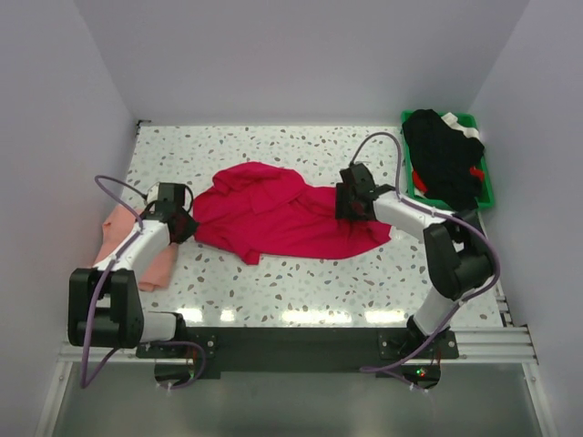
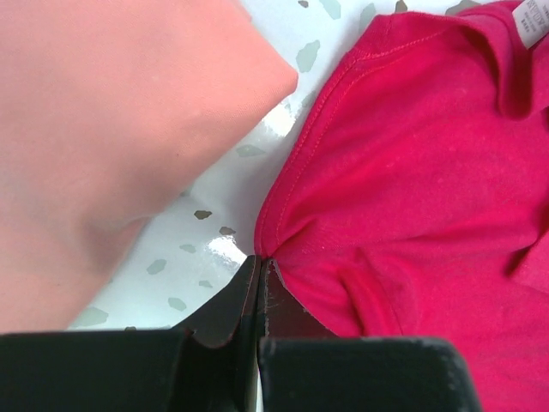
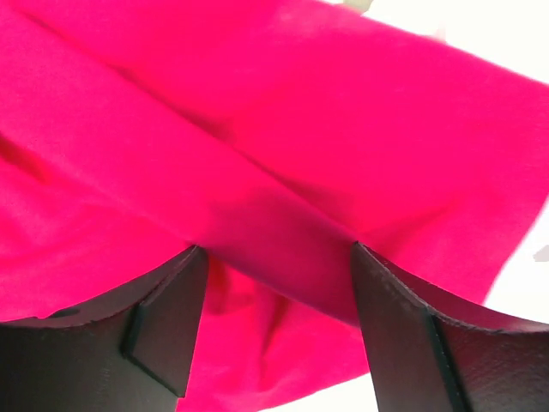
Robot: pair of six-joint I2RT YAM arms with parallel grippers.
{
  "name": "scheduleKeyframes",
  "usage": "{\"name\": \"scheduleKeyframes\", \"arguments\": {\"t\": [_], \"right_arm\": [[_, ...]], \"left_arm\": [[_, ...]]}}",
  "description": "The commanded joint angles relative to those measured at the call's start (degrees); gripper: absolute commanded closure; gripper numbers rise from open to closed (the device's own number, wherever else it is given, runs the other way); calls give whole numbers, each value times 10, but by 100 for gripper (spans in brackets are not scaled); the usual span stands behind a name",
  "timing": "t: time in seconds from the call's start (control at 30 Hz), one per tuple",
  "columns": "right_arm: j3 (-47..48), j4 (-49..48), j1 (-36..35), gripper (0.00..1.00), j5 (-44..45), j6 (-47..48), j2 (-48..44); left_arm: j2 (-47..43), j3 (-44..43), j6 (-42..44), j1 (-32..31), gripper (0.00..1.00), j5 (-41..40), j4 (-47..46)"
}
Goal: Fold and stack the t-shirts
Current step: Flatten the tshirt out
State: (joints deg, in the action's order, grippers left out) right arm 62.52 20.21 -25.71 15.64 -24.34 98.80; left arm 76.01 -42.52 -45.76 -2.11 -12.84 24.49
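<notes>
Crimson cloth t-shirt (image 1: pixel 282 214) lies rumpled on speckled table (image 1: pixel 301 282).

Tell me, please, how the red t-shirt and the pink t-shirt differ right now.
The red t-shirt lies rumpled in the middle; the pink t-shirt sits at the left edge, partly under the left arm. The left tool is shut on the red one's edge, the open right tool straddles its fold; neither holds the pink one. Both lie on the table, unstacked.

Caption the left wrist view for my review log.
Left gripper pinches the edge of the crimson t-shirt; the pink t-shirt lies apart across the speckled table.
</notes>
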Motion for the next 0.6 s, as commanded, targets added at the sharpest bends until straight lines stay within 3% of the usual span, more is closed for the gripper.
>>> {"name": "scheduleKeyframes", "arguments": {"t": [0.0,0.07,0.2,0.23,0.37,0.5,0.57], "right_arm": [[-3,-14,4,29,69,10,-27],[13,-16,4,28,77,17,-14],[46,-10,4,44,68,27,24],[53,-8,4,57,67,29,29],[126,18,8,85,80,43,56],[245,35,20,94,86,80,122],[354,72,34,96,89,89,190]], "left_arm": [[8,-17,16,6,100,20,-7],[8,-16,16,6,100,29,-12],[10,-19,22,6,100,32,-14],[9,-19,22,6,100,33,-14],[9,-19,27,6,100,40,-16],[9,-13,30,6,100,48,-22],[9,-13,30,6,100,53,-23]]}}
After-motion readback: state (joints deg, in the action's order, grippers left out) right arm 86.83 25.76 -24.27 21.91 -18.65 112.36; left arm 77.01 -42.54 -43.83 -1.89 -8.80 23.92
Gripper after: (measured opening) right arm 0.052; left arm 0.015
